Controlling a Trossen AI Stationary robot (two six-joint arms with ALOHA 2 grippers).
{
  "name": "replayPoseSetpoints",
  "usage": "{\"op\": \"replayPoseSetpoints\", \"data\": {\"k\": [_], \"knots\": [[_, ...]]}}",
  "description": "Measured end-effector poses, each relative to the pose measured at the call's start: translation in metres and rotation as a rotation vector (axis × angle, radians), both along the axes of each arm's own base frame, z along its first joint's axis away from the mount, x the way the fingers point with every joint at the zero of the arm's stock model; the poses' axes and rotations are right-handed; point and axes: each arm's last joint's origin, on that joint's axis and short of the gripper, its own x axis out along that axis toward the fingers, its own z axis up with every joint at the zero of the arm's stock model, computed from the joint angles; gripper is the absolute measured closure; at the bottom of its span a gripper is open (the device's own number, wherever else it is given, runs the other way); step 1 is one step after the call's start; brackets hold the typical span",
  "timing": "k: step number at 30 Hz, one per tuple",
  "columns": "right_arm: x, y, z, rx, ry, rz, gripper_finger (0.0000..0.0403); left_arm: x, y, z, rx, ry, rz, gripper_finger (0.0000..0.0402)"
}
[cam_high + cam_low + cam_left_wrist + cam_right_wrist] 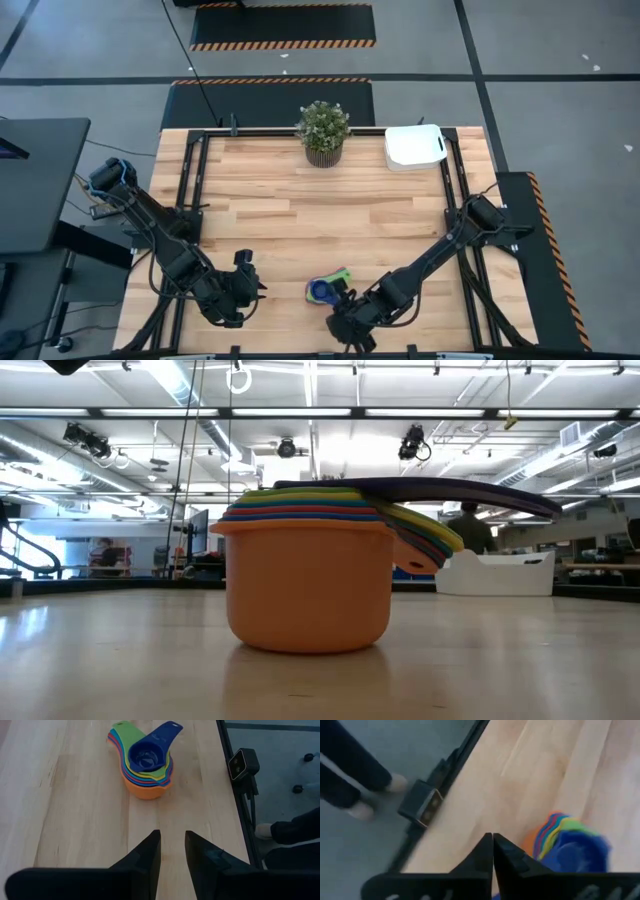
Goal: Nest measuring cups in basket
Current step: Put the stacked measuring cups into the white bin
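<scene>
Dark fingers of the right gripper (493,851) are pressed together with nothing between them; it hangs low over the near edge of the table (290,215), just right of the measuring cups (325,288). The left gripper (172,851) sits near the same edge, well to the left of the cups, its fingers (148,855) parted by a narrow gap and holding nothing, pointed toward the stack.

All the cups stand nested in one stack on bare wood, near the middle of the table's near edge, between the two grippers. An orange cup is the outermost and lowest, with red, light blue, yellow and green rims showing inside it, and a dark blue cup on top; their flat handles fan out to one side. The stack is upright.

Far across the table, at the far right corner, lies the white basket (414,146), well apart from the cups. A potted plant (323,131) stands at the middle of the far edge, left of the basket.
</scene>
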Motion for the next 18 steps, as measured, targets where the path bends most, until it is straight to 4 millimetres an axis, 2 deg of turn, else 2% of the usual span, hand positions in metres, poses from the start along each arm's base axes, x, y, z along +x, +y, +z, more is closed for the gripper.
{"op": "replayPoseSetpoints", "data": {"k": [6, 14, 18], "knots": [[0.002, 0.001, -0.014, 0.058, 0.036, -0.166, 0.0398, 0.000, 0.000, 0.000, 0.002, 0.000, -0.001, 0.0306], [0.006, 0.001, -0.031, 0.109, 0.093, -0.249, 0.0400, 0.000, 0.000, -0.001, 0.008, 0.008, 0.001, 0.0306], [0.005, 0.000, -0.032, 0.112, 0.101, -0.277, 0.0401, 0.000, 0.000, 0.000, 0.001, 0.001, 0.000, 0.0306]]}}
